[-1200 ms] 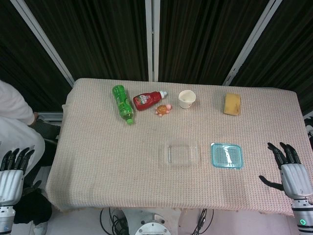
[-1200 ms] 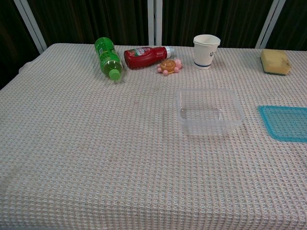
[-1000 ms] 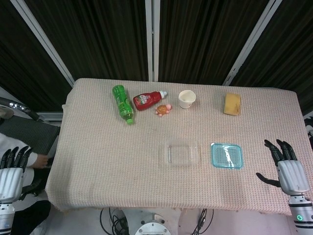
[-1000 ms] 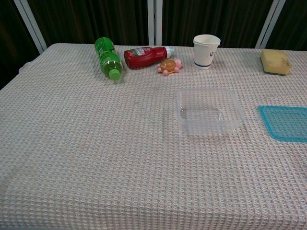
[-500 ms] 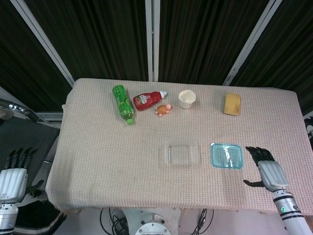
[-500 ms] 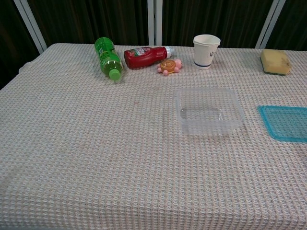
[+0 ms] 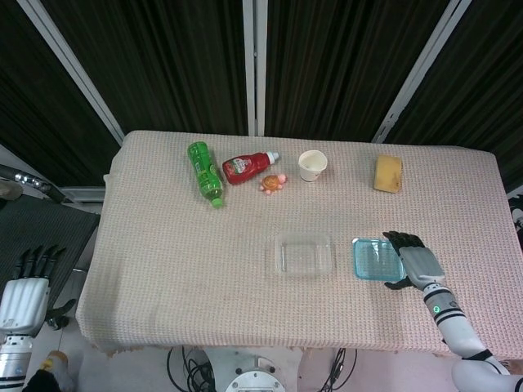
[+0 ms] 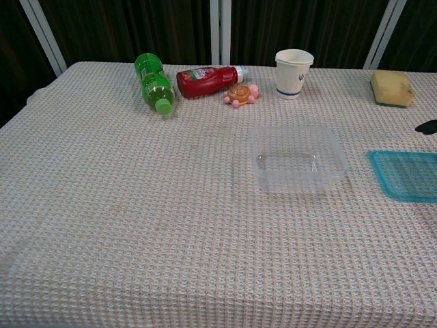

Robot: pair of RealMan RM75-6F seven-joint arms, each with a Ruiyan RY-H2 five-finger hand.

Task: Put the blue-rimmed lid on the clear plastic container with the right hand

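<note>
One blue-rimmed lid (image 7: pixel 377 260), flat on the tablecloth (image 7: pixel 204 245), clear teal-tinted centre, lying just right of the clear plastic container (image 7: pixel 304 256), apart from it; container upright, nothing in it. Right hand (image 7: pixel 414 263) over the lid's right edge, palm down, dark fingers (image 7: pixel 398 239) extended above the rim, thumb below; contact not clear, nothing lifted, so not yet grasped. Left hand (image 7: pixel 24 290) off the table's left side, fingers spread, holding nothing. Red bottle (image 7: pixel 248 167) label unreadable; paper cup (image 8: pixel 294 72) carries a small dark mark, illegible.
</note>
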